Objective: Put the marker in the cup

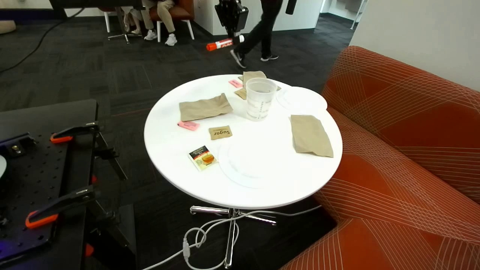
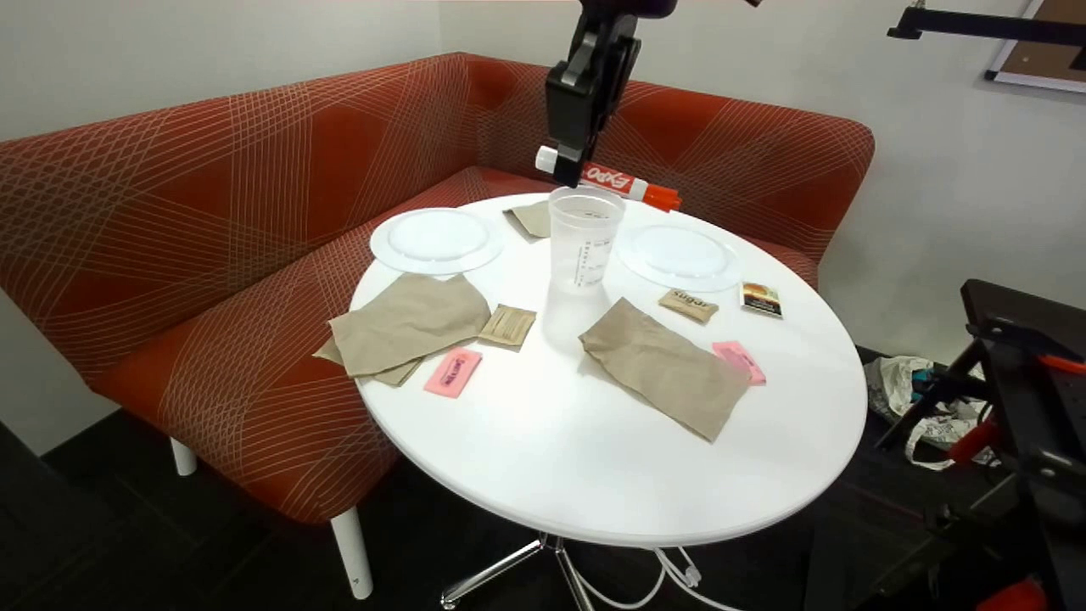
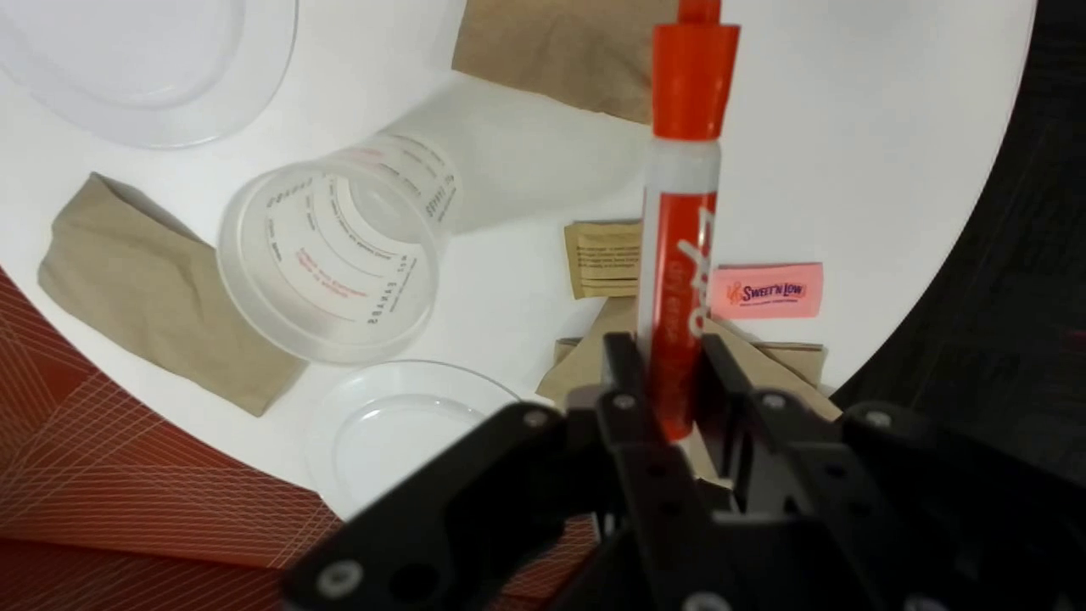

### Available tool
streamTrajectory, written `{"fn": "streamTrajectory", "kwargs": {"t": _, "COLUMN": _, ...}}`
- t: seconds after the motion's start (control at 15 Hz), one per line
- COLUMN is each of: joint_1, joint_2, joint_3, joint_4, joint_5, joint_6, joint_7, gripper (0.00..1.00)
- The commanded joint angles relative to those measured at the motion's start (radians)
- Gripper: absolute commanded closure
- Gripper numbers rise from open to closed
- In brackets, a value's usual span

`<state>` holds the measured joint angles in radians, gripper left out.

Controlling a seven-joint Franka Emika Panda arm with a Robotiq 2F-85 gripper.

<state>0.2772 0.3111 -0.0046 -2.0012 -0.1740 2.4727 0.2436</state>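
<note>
Wrist view gives us the clearest look at the hold: two black fingers [image 3: 626, 379] are clamped on a cylindrical red-and-white marker [image 3: 676, 255], pressing it from both sides near its tail, with the red-orange plastic cap [image 3: 694, 85] pointing away from them. We judge that this end grip serves to leave most of the barrel free, so the cap can go down ahead of the fingers. The goal, a tapered see-through plastic cup [image 1: 258, 100], stands upright on the round white tabletop [image 1: 168, 150], mouth up, ready to take something from above.

The marker hangs in the air higher than the cup and off to one side of it, not over its mouth. In an exterior view the marker seems to brush the cup's rim [image 2: 585, 221], but we read that as line of sight, since the wrist view sets the two apart. It slants only a little, cap end lower; brought down so, we think it could catch the rim and push over so light a cup, which is why we would centre it over the mouth and tip it steeper first.

Near the cup lie a creased brown paper napkin [image 2: 662, 369] and a pale round plate [image 2: 437, 238], flat and low; we suppose they dress a café setting and need no moving.
</note>
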Motion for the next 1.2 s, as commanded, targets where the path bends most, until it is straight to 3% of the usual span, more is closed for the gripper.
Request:
{"fn": "streamTrajectory", "kwargs": {"t": 0.0, "joint_1": -0.006, "joint_2": -0.004, "joint_3": 0.004, "joint_4": 0.001, "joint_5": -0.042, "joint_6": 0.005, "joint_7": 0.077, "gripper": 0.95}}
{"fn": "streamTrajectory", "kwargs": {"t": 0.27, "joint_1": 0.022, "joint_2": -0.009, "joint_3": -0.031, "joint_4": -0.006, "joint_5": -0.13, "joint_6": 0.025, "joint_7": 0.294, "gripper": 0.95}}
{"fn": "streamTrajectory", "kwargs": {"t": 0.53, "joint_1": 0.063, "joint_2": -0.007, "joint_3": -0.083, "joint_4": -0.003, "joint_5": -0.289, "joint_6": 0.033, "joint_7": 0.606, "gripper": 0.95}}
{"fn": "streamTrajectory", "kwargs": {"t": 0.87, "joint_1": 0.202, "joint_2": 0.009, "joint_3": -0.23, "joint_4": 0.016, "joint_5": -0.519, "joint_6": 0.006, "joint_7": 1.001, "gripper": 0.95}}
{"fn": "streamTrajectory", "kwargs": {"t": 1.13, "joint_1": 0.295, "joint_2": 0.025, "joint_3": -0.307, "joint_4": 0.03, "joint_5": -0.693, "joint_6": -0.048, "joint_7": 1.322, "gripper": 0.95}}
